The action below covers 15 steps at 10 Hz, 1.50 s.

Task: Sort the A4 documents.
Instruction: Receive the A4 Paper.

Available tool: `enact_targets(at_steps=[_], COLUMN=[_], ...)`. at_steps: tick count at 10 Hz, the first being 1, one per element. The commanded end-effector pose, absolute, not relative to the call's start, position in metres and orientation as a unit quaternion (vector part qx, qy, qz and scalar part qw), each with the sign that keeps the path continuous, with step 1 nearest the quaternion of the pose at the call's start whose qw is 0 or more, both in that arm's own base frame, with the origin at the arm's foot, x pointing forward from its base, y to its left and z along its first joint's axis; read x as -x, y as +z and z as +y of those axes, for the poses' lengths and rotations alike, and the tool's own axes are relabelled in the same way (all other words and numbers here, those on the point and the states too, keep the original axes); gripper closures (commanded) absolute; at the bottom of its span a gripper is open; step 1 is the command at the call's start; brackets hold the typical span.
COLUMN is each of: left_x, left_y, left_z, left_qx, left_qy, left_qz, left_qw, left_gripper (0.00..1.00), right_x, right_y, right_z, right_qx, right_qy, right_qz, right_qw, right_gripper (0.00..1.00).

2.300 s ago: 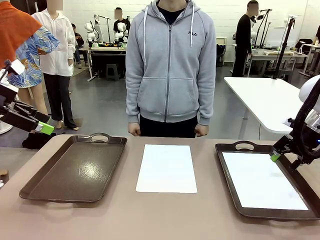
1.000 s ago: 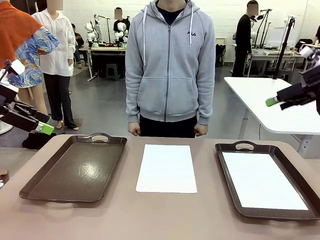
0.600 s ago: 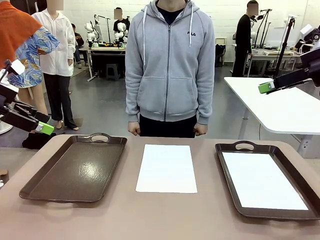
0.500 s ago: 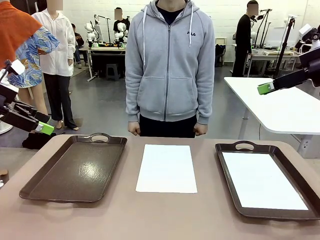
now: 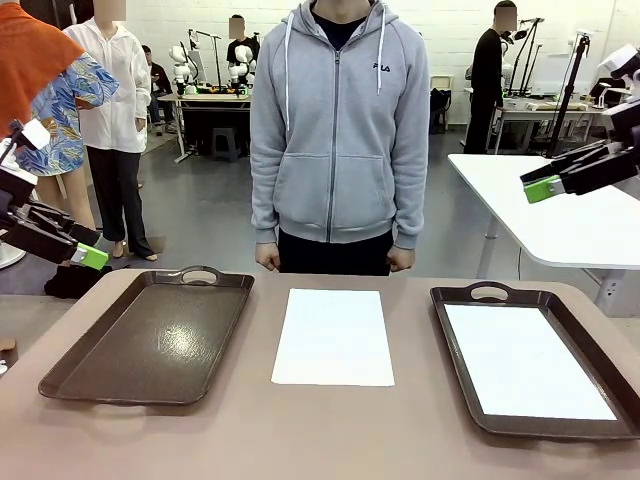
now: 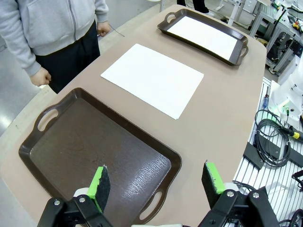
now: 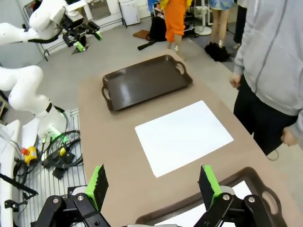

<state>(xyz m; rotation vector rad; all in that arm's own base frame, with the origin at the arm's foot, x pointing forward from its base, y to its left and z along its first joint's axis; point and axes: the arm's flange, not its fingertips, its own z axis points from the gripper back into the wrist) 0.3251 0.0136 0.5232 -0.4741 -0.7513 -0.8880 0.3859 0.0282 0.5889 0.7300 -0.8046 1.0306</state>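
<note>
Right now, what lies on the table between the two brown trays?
A single A4 sheet lies flat there, touching neither the left tray nor the right tray; the front view shows it.

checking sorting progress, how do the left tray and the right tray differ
The right tray holds a white A4 sheet covering most of its bottom; the left tray shows its bare, glossy bottom. The left tray lies left of the loose sheet, the right tray right of it. Both are dark brown with cut-out handles.
</note>
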Motion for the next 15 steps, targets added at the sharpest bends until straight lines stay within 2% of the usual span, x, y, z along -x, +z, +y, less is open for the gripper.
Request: enact_targets(at_steps=[1, 15], left_x=[-0.326, -0.326], left_y=[0.522, 0.522], left_z=[0.016, 0.016], left_qx=[0.227, 0.227], left_qy=[-0.424, -0.424], left_qz=[-0.358, -0.358], left_qw=[0.801, 0.801], left_gripper=[0.00, 0.00], right_x=[-0.371, -0.368], right_y=[0.582, 0.566], right_z=[0.024, 0.052], right_qx=[-0.336, -0.344], right_qy=[0.481, 0.514], right_qz=[-0.380, -0.319], right_qw=[0.715, 0.718], right_gripper=[0.00, 0.00])
